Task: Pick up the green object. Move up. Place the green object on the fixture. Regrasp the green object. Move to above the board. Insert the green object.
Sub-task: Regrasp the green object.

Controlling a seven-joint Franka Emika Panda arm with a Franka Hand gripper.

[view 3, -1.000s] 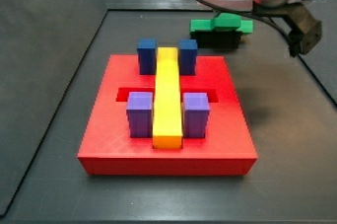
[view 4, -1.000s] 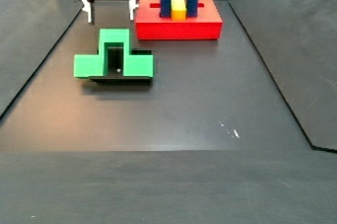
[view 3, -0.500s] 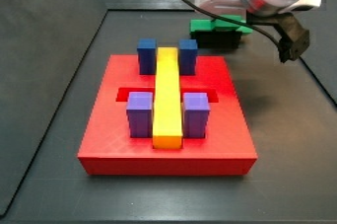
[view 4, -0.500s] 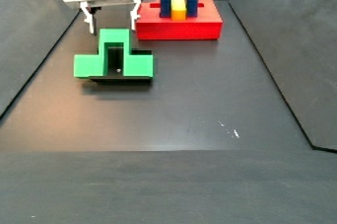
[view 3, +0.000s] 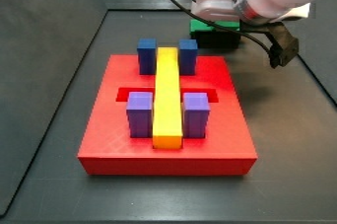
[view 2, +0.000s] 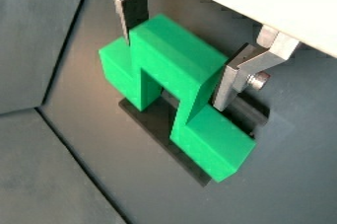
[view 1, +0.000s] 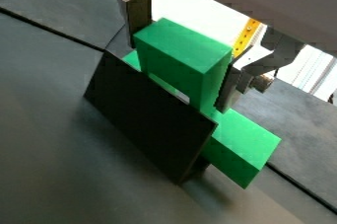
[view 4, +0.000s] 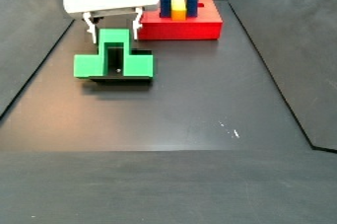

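I've brought my hand [view 4: 112,23] down over the green object [view 4: 114,58] resting on the fixture [view 1: 152,119], fingers [view 2: 136,13] still apart either side of its stem, so the regrasp looks ready to close.

You see the green object [view 2: 168,70], matt plastic with smooth faces. It sits on the fixture [view 1: 148,114], which looks dark and dull. The gripper [view 2: 184,48] sits around the green stem, its fingers [view 2: 133,9] flat silver metal. The board [view 3: 118,141] looks like matt red plastic, and the floor [view 4: 198,110] is dark and slightly shiny.
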